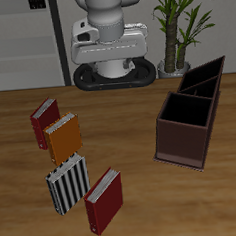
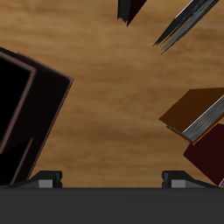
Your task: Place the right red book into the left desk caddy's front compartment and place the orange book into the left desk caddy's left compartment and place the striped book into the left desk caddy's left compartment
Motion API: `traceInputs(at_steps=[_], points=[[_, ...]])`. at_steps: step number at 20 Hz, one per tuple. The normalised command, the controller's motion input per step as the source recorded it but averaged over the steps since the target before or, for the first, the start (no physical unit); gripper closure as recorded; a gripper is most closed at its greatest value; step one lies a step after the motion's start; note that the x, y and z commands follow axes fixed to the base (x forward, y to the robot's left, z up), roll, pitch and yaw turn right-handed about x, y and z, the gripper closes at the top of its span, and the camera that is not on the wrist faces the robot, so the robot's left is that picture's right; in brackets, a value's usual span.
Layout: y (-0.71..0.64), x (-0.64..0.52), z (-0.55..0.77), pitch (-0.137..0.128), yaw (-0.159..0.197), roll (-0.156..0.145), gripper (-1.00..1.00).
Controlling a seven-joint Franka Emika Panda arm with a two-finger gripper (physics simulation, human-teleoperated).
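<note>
Low in the exterior frame, nearest the table's front edge, lies the brighter red book (image 1: 105, 201), with the striped book (image 1: 67, 185) just beside it. Above them in the frame comes the orange book (image 1: 64, 138), then the other red book (image 1: 45, 121), all flat on the wooden table (image 1: 132, 139). The desk caddy (image 1: 190, 119) stands at mid-height across the frame, well apart from the books. In the wrist view the gripper (image 2: 112, 179) has its fingers (image 2: 51, 178) spread wide, holding nothing
</note>
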Motion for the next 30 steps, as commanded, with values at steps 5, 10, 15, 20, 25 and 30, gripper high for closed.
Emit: traceInputs(at_steps=[5, 10, 15, 20, 25, 30], points=[[-0.2, -0.02, 0.04, -0.021, -0.004, -0.045, -1.0], [-0.04, -0.01, -0.02, 0.009, -0.01, 0.014, -1.0], [-0.11, -0.04, -0.03, 0.01, -0.022, 0.058, -1.0], [-0.37, -0.01, -0.08, 0.007, -0.003, -0.001, -1.0], [-0.59, -0.01, -0.05, -0.027, -0.014, -0.045, -1.0], [-0.43, 0.02, -0.06, 0.021, -0.043, -0.075, -1.0]])
